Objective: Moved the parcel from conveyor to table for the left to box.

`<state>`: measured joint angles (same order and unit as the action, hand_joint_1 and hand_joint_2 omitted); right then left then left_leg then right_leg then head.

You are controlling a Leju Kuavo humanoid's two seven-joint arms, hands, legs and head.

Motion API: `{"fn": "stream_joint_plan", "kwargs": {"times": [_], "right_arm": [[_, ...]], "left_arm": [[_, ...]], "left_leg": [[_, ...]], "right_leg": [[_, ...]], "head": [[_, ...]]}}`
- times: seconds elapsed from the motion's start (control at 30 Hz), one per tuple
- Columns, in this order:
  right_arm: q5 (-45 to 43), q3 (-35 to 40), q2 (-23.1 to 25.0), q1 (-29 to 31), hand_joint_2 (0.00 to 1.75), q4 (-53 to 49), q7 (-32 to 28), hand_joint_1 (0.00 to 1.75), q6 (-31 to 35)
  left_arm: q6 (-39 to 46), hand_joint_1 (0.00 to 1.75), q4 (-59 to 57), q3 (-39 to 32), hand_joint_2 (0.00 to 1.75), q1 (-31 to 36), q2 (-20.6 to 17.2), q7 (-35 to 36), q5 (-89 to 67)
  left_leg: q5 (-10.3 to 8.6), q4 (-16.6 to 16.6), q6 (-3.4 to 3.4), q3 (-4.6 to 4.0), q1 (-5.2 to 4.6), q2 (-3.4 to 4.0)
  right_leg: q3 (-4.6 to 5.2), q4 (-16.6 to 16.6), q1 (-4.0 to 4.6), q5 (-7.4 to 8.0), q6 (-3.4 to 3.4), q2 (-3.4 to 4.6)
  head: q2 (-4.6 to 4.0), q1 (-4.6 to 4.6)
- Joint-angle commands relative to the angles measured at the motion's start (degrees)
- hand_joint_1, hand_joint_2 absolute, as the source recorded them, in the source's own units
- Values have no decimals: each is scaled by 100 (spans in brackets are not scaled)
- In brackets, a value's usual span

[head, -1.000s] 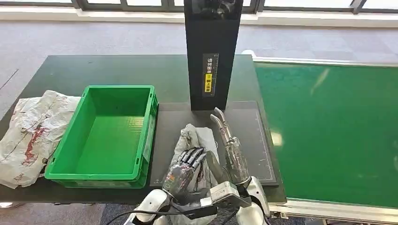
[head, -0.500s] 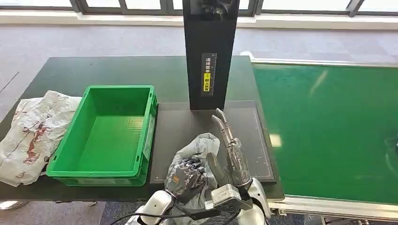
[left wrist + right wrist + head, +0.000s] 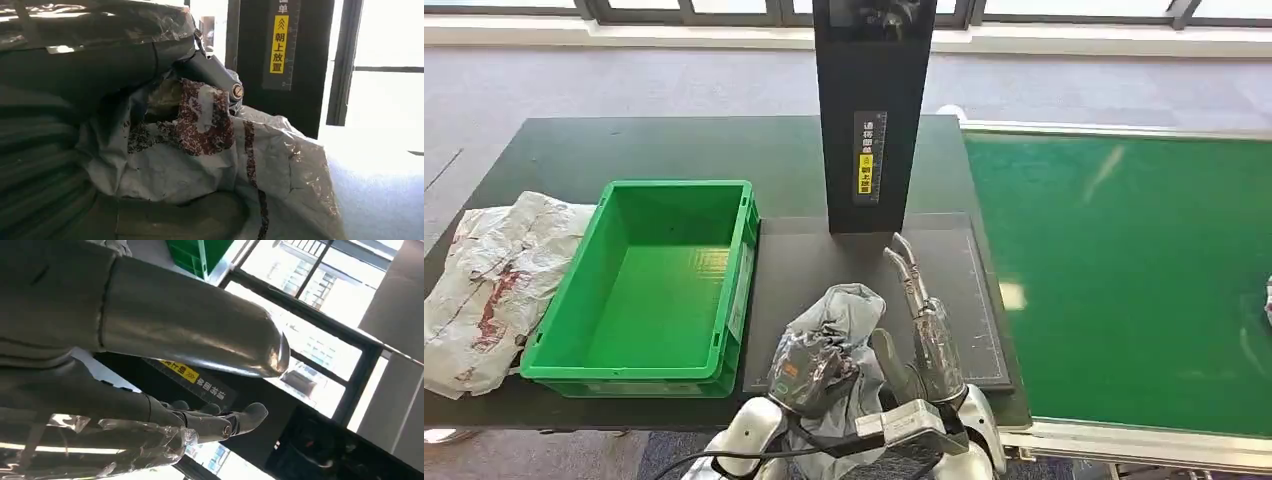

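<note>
The parcel (image 3: 850,308) is a crumpled grey plastic bag with dark red print, bunched up on the black mat (image 3: 804,262) near the table's front edge. My left hand (image 3: 810,366) grips its near end, fingers curled into the plastic. Up close, the parcel (image 3: 200,155) is white-grey, with a finger (image 3: 214,71) pressed into its folds. My right hand (image 3: 924,322) stands just right of the parcel, fingers straight and apart, holding nothing. The right wrist view shows that hand (image 3: 165,347) with its fingers (image 3: 220,422) stretched out.
An empty green crate (image 3: 743,275) stands left of the mat. A crumpled white bag (image 3: 494,280) lies at the table's left end. A tall black column (image 3: 871,110) rises behind the mat. The green conveyor belt (image 3: 1124,280) runs along the right.
My left hand has curled tighter on the parcel and drawn back toward me, bunching the bag upward. My right hand has shifted slightly to the right, still outstretched.
</note>
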<state>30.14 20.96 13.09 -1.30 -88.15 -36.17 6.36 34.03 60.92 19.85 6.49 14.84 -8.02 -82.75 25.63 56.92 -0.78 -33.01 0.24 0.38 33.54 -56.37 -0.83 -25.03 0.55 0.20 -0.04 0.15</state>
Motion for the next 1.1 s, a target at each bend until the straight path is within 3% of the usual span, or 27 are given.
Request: {"fn": "stream_joint_plan", "kwargs": {"times": [0.03, 0.23, 0.27, 0.47, 0.7, 0.73, 0.93, 1.1], "right_arm": [[-29, -227, -121, -31, 0, -71, -15, 0, 10], [-48, -250, -117, -144, 0, -151, -43, 0, 0], [-69, -263, -96, -173, 0, -163, -63, 0, 5], [-120, -290, -75, -202, 0, -177, -95, 0, 14], [-199, -354, 2, -173, 0, -175, -121, 0, -84], [-210, -361, 7, -161, 175, -160, -123, 0, -97], [-338, -394, 27, -14, 175, 65, -205, 0, -204], [-470, -511, 101, 56, 175, 150, -283, 0, -322]], "left_arm": [[304, 175, 342, -303, 175, -115, 73, -193, 295], [428, 175, 837, -296, 175, -270, 13, -388, 586], [597, 175, 1487, -545, 175, -511, 89, -916, 981], [597, 175, 2311, -808, 175, -852, 205, -1439, 1263], [597, 175, 2951, -995, 175, -943, 382, -1545, 923], [597, 175, 2996, -1020, 175, -917, 390, -1566, 930], [597, 175, 2987, -1224, 175, -530, 300, -1656, 1124], [597, 175, 2747, -1972, 175, -8, 279, -1833, 1158]], "left_leg": [[2, -3, 2, 3, 1, -6], [6, -4, 6, 2, 1, -5], [8, -2, 7, 1, 3, -4], [13, -1, 5, -4, 4, 4], [15, 3, 7, -7, 3, -1], [15, 2, 7, -6, 4, -2], [7, 2, 5, -13, 4, -8], [2, -1, 3, -11, 4, -16]], "right_leg": [[-6, 4, 1, -4, -3, -5], [-5, 6, 2, -8, -2, -2], [-6, 5, 4, -9, -3, -2], [2, 5, 5, -12, -3, 5], [1, 1, 4, -17, -5, -1], [-1, 3, 5, -18, -6, -2], [5, 1, 5, -12, -6, -8], [3, 3, 5, -11, -8, -16]], "head": [[0, 0], [2, 0], [0, 0], [2, 0], [0, 0], [2, 2], [0, 0], [0, 0]]}}
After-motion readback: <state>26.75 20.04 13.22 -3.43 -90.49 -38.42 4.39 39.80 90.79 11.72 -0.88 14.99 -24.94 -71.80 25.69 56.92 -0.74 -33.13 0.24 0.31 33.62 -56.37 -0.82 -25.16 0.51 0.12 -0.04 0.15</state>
